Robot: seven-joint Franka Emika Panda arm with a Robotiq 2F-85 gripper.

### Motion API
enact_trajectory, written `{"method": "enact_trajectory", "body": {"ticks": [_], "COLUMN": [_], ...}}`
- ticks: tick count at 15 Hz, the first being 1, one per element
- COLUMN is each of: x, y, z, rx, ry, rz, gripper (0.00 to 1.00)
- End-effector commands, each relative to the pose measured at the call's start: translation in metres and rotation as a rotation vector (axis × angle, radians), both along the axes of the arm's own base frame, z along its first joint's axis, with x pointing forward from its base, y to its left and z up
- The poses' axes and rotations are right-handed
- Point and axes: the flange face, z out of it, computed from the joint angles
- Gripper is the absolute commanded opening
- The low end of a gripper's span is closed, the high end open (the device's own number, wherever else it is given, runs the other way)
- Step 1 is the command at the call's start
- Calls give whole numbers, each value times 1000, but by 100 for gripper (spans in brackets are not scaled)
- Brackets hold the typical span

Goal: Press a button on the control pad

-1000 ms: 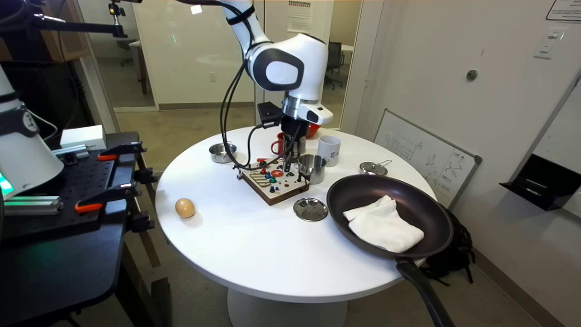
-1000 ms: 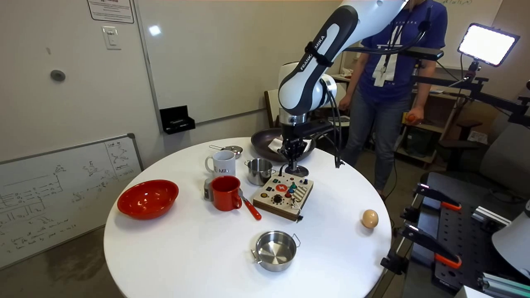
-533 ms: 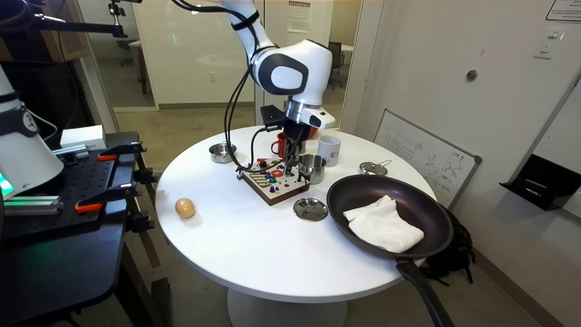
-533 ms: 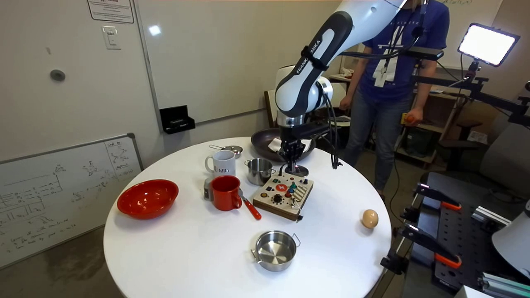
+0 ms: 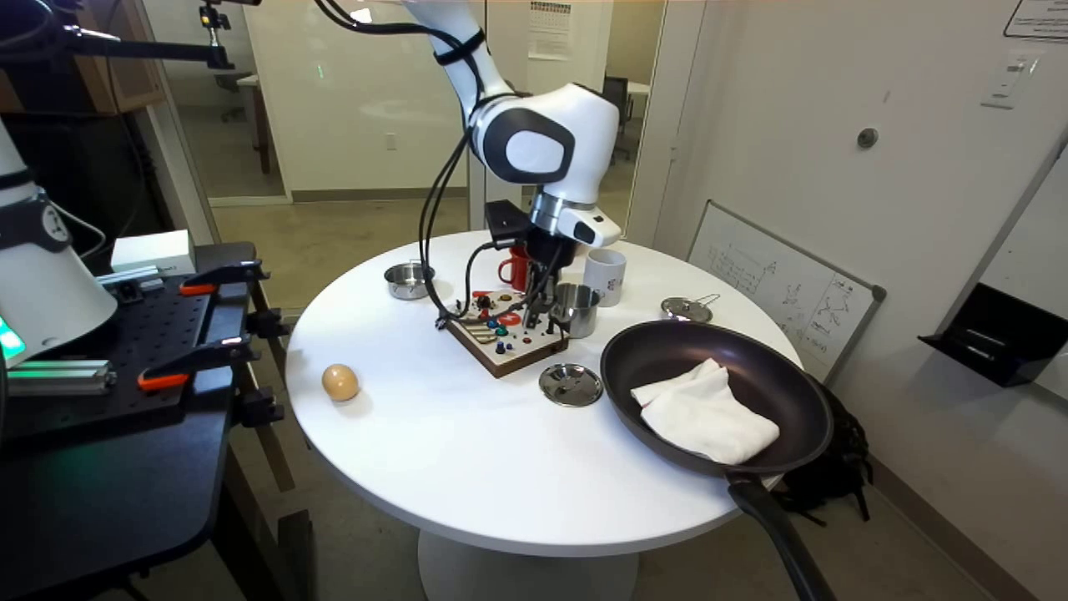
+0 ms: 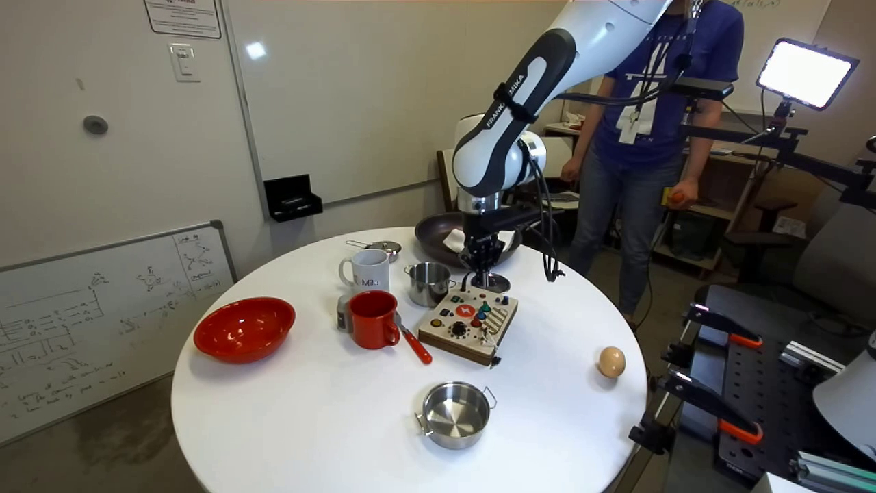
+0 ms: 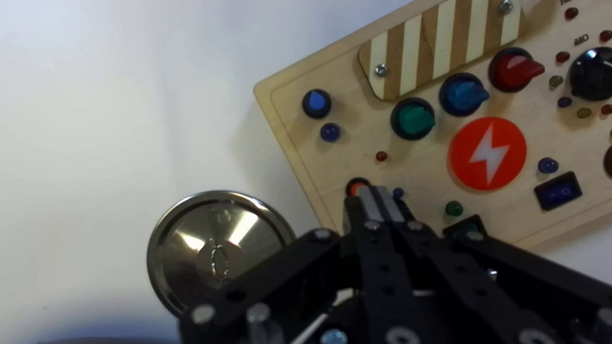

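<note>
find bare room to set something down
Bare: between the egg, lid and frying pan; also between the red bowl and low steel pot. Crowded: around the control pad, with the gripper, red mug and steel cup close.

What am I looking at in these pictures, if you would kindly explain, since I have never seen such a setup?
The white jointed machine is a robot arm ending in a two-fingered black gripper. The wide pictures view the table from two places outside the robot; the close-up comes from its wrist. There the fingers are shut, holding nothing, apparently near a small red button on the wooden control pad; whether they touch it, I cannot tell. The task is pressing a button there. Also on the table are a white mug, a red mug, a red bowl, a steel pot, an egg and a frying pan holding a white cloth.
</note>
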Motion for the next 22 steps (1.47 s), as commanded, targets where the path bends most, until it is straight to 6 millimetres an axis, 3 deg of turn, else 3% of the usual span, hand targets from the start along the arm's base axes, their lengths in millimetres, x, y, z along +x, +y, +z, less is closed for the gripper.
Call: {"method": "enact_trajectory", "body": {"ticks": [1, 22], "x": [7, 9], "y": [-1, -2], "z": [-6, -26], "rx": [27, 39], "ry": [14, 53], "rz": [-6, -13], "gripper": [1, 1]}}
